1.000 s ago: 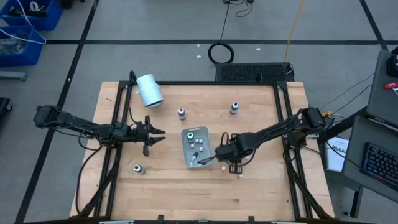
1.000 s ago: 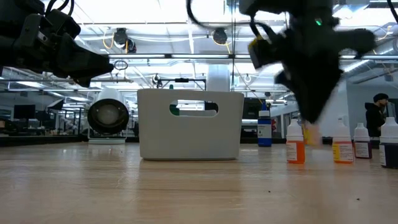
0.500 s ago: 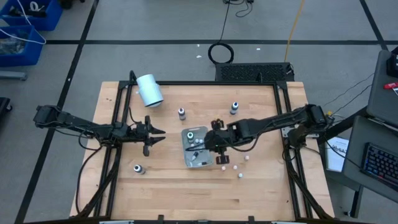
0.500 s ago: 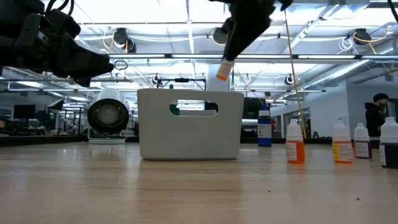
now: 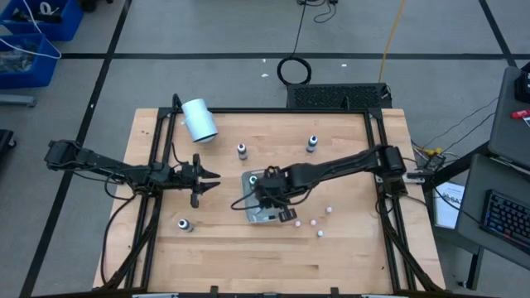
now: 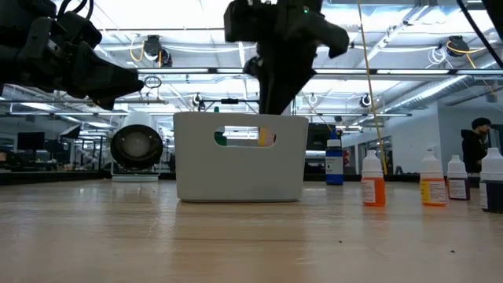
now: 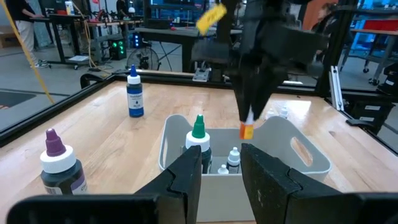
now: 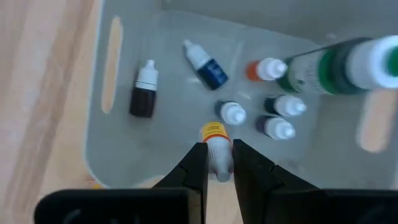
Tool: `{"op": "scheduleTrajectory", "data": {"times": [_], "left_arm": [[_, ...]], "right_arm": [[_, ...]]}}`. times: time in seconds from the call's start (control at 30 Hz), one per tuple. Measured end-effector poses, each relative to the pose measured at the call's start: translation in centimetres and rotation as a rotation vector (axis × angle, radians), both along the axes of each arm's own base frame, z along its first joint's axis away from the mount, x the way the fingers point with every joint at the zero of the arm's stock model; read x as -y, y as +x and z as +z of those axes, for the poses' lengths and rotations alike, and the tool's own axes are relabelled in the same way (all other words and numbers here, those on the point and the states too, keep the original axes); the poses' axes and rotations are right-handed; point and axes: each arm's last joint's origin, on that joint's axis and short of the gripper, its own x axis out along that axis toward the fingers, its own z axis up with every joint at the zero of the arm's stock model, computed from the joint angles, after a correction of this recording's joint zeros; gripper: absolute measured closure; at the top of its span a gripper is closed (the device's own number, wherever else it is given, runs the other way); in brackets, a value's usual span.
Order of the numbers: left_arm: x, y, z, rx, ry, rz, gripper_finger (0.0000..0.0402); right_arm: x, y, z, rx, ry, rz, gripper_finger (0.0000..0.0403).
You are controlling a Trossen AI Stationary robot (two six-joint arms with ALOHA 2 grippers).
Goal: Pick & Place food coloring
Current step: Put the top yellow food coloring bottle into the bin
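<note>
Right gripper (image 8: 216, 163) has carried an orange bottle (image 8: 216, 148), clamped between its jaws, over the bin (image 8: 124, 155); release due. Left gripper (image 7: 221, 165) waits, jaws narrowly apart, empty.

Bottles (image 8: 233, 113) lie in the tray (image 5: 251, 209) (mid-table), cylinder (image 5: 199, 119) behind.

Seven bottles (image 8: 232, 112) in one bin (image 8: 124, 155).

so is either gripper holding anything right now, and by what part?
Right gripper holds a small orange bottle by its cap end, base pointing down over the tray. Left gripper holds nothing.
</note>
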Motion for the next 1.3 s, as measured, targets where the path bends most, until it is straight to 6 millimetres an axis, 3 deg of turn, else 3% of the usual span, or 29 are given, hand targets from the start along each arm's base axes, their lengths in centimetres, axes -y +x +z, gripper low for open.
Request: {"op": "scheduleTrajectory", "data": {"times": [0.3, 0.63, 1.0, 1.3], "left_arm": [[0.0, 0.0, 0.0, -0.001, 0.0, 0.0, 0.0284], [0.0, 0.0, 0.0, -0.001, 0.0, 0.0, 0.0284], [0.0, 0.0, 0.0, -0.001, 0.0, 0.001, 0.0284], [0.0, 0.0, 0.0, 0.0, 0.0, 0.0, 0.0284]], "right_arm": [[0.5, 1.0, -2.7, -0.071, 0.09, 0.018, 0.0361], [0.6, 1.2, -2.5, -0.047, 0.117, 0.045, 0.0361], [0.9, 1.8, -5.2, -0.115, 0.124, 0.068, 0.0361], [1.3, 1.9, -5.4, -0.11, 0.096, 0.069, 0.0361]]}}
